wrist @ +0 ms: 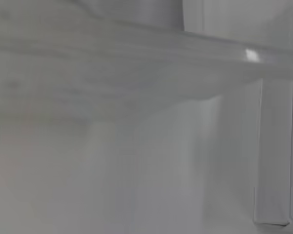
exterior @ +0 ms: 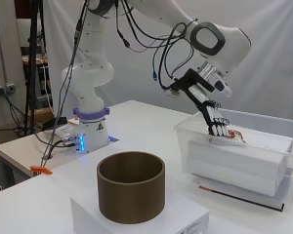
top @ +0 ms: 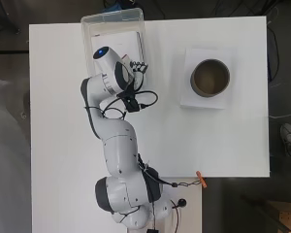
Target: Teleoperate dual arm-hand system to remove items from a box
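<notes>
The black and white hand reaches down into the clear plastic box, straight fingers touching the flat white carton inside. A brown cylindrical container stands apart.

Legible text: none. Small dark print on the white block under the brown cylinder, unreadable.

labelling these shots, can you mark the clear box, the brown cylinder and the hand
clear box (exterior: pixel 186 130), side view, near rim corner
brown cylinder (exterior: pixel 131 198), side view, outer wall
hand (exterior: pixel 211 111), side view, fingers reaching into the box
</notes>
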Available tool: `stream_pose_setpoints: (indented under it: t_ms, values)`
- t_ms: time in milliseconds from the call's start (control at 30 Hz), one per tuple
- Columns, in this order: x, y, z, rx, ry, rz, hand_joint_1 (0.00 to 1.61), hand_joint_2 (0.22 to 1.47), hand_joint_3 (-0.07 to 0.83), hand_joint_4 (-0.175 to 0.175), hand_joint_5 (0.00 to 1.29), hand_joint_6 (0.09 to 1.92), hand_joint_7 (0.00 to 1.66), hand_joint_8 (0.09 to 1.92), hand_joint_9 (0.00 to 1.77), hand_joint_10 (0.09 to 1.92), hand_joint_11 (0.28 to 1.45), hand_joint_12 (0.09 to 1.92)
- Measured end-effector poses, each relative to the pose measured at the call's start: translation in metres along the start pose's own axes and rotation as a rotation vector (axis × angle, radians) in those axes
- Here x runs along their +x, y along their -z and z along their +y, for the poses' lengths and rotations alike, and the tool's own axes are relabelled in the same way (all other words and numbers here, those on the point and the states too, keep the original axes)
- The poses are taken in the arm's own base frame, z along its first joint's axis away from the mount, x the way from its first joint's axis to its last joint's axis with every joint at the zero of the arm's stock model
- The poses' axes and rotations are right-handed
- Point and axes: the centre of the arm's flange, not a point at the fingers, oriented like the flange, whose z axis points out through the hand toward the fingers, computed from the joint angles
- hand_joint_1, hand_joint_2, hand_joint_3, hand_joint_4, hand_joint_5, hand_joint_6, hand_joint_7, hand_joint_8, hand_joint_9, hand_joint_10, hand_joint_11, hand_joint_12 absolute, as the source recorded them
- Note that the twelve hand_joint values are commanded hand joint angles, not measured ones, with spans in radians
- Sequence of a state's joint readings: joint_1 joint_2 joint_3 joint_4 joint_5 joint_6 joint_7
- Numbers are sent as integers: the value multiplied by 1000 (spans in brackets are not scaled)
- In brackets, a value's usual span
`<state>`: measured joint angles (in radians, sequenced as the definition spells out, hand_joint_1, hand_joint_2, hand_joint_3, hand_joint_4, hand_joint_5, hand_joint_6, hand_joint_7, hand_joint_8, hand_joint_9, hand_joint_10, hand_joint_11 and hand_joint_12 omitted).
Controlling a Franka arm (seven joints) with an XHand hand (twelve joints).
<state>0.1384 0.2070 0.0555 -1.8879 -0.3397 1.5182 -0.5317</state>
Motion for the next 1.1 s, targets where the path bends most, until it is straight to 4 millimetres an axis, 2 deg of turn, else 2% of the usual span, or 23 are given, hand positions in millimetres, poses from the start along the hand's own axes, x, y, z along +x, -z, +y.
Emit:
stream_pose_setpoints:
  t_ms: [100,233,333,433,600,633,667,700,733,767,800,833,900,967,1033,1100]
  values:
    - [1,-2,5,18,-19,7,0,821,11,54,187,87,181,87,247,87,387,87]
    - [6,6,9,9,-18,41,0,834,10,90,218,87,183,87,271,87,400,87]
    - [4,15,8,-10,-18,62,0,838,9,95,186,87,175,87,278,87,408,87]
    - [21,16,10,-16,-11,43,0,842,8,88,170,87,166,87,271,87,409,87]
    - [53,-3,30,1,1,15,0,857,10,73,193,87,195,87,305,87,420,87]
    - [56,-3,30,1,1,15,35,892,11,74,245,87,218,87,339,87,431,87]
    - [56,-6,28,4,5,9,204,996,12,111,498,87,480,87,602,87,526,87]
    - [56,-8,23,1,7,0,518,1061,-4,140,710,418,794,422,902,540,642,456]
    - [54,-10,16,-9,6,-4,732,1099,-8,158,813,980,993,1031,1132,1116,778,992]
    - [50,-12,10,-15,5,4,895,1128,-5,167,868,1409,1106,1456,1277,1498,879,1368]
    - [46,-15,6,-22,7,24,982,1148,0,172,897,1662,1167,1699,1358,1712,941,1584]
    - [41,-18,2,-40,15,72,1008,1167,6,174,912,1796,1202,1825,1403,1821,980,1696]
    - [38,-21,-3,-74,29,162,966,1187,10,175,893,1894,1232,1916,1441,1900,1018,1775]
    - [32,-21,-13,-116,47,269,906,1198,11,175,830,1911,1242,1920,1450,1917,1023,1792]
    - [19,-15,-14,-127,47,314,861,1205,10,175,790,1901,1247,1920,1448,1920,1018,1792]
    - [10,-11,-13,-125,56,327,860,1231,41,175,723,1648,1238,1920,1434,1920,1005,1788]
